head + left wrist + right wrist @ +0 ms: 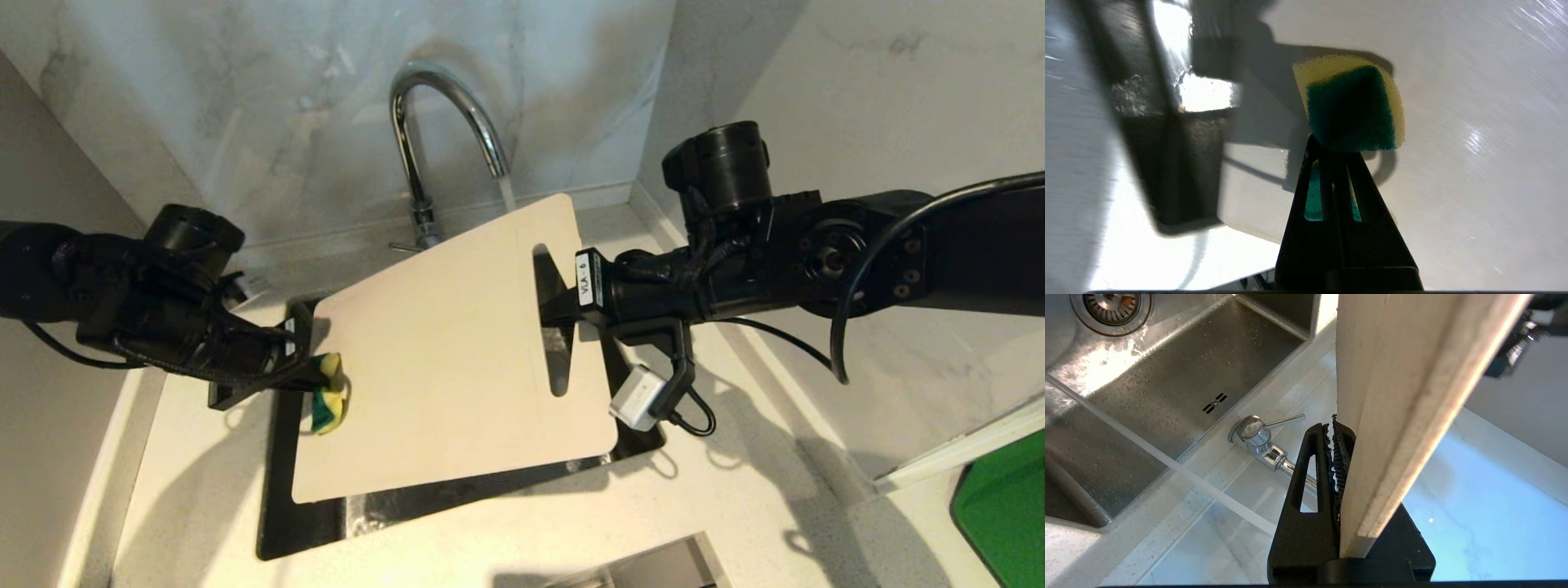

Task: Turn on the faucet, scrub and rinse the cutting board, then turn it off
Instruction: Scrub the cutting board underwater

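The cream-white cutting board (441, 359) hangs tilted over the sink (277, 506). My right gripper (555, 310) is shut on its slotted handle end; in the right wrist view the cutting board (1404, 396) runs edge-on beside the right gripper (1337, 428). My left gripper (314, 376) is shut on a green-and-yellow sponge (328, 400) at the board's left edge. In the left wrist view the sponge (1351, 106) sticks out past the left gripper (1333, 151) against the board (1453, 163). The chrome faucet (445, 106) pours water (506, 192) behind the board into the sink.
The faucet's side lever (1286, 420) points along the counter behind the steel sink basin (1167, 375), whose drain (1110, 306) shows. Marble walls close in the back and right. A green object (1004, 506) lies at the near right on the counter.
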### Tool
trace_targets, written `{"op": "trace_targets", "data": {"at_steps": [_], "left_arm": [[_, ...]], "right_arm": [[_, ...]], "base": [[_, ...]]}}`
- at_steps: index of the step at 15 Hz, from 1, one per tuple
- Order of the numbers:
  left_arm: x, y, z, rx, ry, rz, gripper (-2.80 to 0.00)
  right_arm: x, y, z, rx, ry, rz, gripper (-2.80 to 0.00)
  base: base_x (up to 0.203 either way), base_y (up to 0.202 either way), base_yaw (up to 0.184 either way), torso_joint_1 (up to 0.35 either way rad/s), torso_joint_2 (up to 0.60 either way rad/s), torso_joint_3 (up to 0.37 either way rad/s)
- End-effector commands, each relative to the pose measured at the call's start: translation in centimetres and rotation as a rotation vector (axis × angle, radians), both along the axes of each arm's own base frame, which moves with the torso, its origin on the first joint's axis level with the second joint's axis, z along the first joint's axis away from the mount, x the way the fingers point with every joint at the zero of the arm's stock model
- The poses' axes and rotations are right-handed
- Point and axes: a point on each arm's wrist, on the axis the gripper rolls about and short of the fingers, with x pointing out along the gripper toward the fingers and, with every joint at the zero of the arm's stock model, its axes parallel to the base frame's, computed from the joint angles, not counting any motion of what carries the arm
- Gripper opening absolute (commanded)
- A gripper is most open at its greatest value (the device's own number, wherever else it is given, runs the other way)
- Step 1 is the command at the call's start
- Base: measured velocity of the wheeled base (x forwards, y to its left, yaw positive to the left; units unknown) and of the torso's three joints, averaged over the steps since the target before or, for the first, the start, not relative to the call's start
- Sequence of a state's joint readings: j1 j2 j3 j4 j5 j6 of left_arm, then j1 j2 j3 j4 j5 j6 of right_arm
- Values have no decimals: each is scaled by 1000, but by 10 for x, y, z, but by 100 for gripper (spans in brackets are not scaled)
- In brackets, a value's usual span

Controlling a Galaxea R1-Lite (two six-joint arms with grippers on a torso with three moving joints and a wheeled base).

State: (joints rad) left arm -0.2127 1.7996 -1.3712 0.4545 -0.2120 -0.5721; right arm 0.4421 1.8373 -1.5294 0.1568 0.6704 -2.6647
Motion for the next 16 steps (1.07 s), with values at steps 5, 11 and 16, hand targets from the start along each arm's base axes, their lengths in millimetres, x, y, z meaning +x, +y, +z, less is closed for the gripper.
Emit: {"op": "trace_targets", "data": {"at_steps": [5, 11, 16], "left_arm": [[-8, 28, 7, -37, -17, 46, -280], [-36, 8, 56, -98, -135, -12, -280], [-49, 1, 85, -89, -172, -20, -280]], "right_arm": [[-9, -6, 4, -3, -15, 5, -280], [-12, -7, 8, 2, -27, 5, -280], [-19, -10, 22, 69, -43, -11, -280]], "base": [[0, 0, 0, 0, 0, 0], [0, 0, 0, 0, 0, 0], [0, 0, 0, 0, 0, 0]]}}
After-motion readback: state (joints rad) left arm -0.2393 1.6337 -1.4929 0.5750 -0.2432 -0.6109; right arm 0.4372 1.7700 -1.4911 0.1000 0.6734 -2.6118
